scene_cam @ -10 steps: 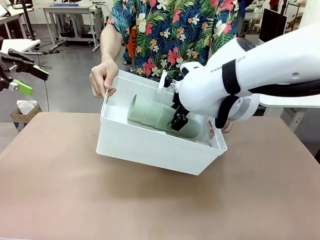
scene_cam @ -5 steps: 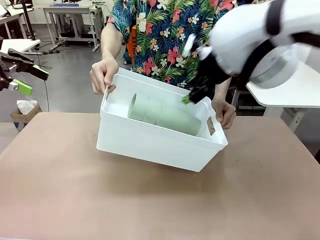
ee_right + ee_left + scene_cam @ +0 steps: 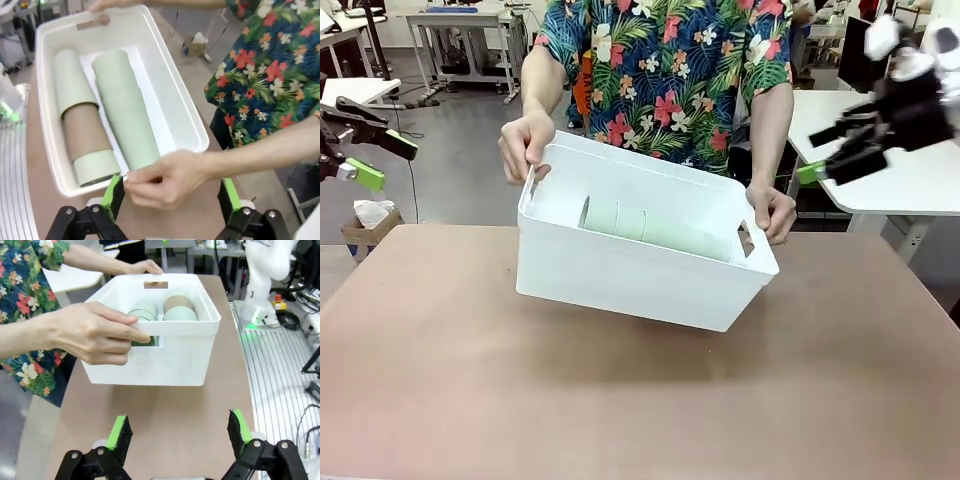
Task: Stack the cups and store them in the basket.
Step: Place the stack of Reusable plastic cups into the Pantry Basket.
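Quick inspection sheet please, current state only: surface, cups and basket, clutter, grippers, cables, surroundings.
Surface: brown table, bare where it shows.
Job's things: white basket held tilted above the table by the person's hands at both handle ends; inside lie two stacks of cups side by side, one all mint green, the other with a tan cup among green ones.
Clutter: nothing seen on the table.
Grippers: left gripper open, off the table's left edge; right gripper open, raised beyond the basket's right end.
Cables: some on the floor beside the table.
Surroundings: cardboard box on the floor, desks behind.
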